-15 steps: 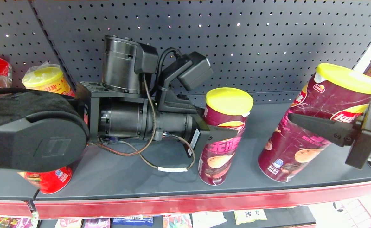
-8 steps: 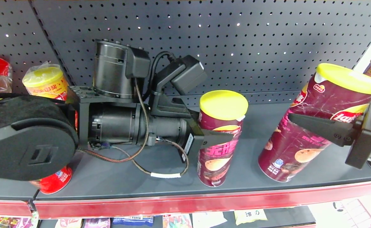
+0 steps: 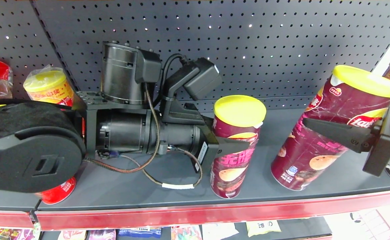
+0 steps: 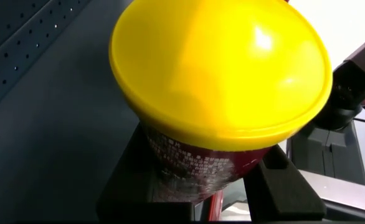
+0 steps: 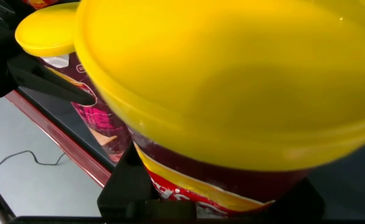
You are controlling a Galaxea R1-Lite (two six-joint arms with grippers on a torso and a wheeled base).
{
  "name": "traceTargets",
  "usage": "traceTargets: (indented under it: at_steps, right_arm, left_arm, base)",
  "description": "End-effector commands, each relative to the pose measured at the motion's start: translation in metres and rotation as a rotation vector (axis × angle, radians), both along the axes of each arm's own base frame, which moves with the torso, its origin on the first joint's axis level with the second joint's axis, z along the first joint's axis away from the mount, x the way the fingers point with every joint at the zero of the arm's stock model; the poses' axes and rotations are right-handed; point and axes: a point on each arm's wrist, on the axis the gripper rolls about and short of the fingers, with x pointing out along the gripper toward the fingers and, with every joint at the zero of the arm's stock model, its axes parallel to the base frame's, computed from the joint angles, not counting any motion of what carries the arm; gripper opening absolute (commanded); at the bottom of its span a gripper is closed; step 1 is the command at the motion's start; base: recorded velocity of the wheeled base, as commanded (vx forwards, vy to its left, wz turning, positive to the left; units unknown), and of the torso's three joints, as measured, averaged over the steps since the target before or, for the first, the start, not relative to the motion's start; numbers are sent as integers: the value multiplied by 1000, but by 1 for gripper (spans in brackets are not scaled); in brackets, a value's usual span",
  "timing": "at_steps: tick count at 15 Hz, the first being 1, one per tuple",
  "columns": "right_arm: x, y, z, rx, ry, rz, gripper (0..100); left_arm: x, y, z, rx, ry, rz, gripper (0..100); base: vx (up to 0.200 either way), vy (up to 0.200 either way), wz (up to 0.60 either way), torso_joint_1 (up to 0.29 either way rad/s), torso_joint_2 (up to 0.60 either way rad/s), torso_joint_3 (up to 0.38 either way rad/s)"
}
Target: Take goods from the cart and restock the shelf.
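Maroon can stands mid-frame on the shelf, clamped in my left gripper; I should settle it flat before letting go. My right gripper holds a tilted can at right.

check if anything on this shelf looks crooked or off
The maroon can in the right gripper is tilted, its yellow lid leaning rightward, unlike the upright can in the left gripper. Nothing looks spilled.

Shop aisle: a grey shelf with a red front edge beneath the left claw, perforated backing panel behind it, yellow-lidded crisp canisters in and beside it, and snack packets on the tier below.
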Motion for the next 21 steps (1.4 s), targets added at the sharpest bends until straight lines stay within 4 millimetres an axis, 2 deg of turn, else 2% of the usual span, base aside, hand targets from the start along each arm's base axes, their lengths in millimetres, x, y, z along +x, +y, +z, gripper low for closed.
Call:
traceTargets:
  at_steps: [1, 4, 6, 14, 21]
  right_arm:
    - [0, 0, 0, -1, 1, 1, 0]
    - [1, 0, 0, -1, 2, 1, 0]
    - [1, 0, 0, -1, 2, 1, 0]
    - [3, 2, 0, -4, 6, 2, 0]
    - [26, 16, 4, -17, 21, 4, 0]
  left_arm:
    - [-3, 1, 3, -7, -5, -4, 0]
    - [-5, 4, 0, 0, 8, -3, 0]
    - [-9, 7, -9, 23, 31, -3, 0]
    - [-9, 7, -9, 19, 28, -3, 0]
    - [-8, 6, -10, 22, 29, -11, 0]
  base:
    - [0, 0, 0, 0, 0, 0]
    - [0, 0, 0, 0, 0, 0]
    - [0, 0, 0, 0, 0, 0]
    - [0, 0, 0, 0, 0, 0]
    - [0, 0, 0, 0, 0, 0]
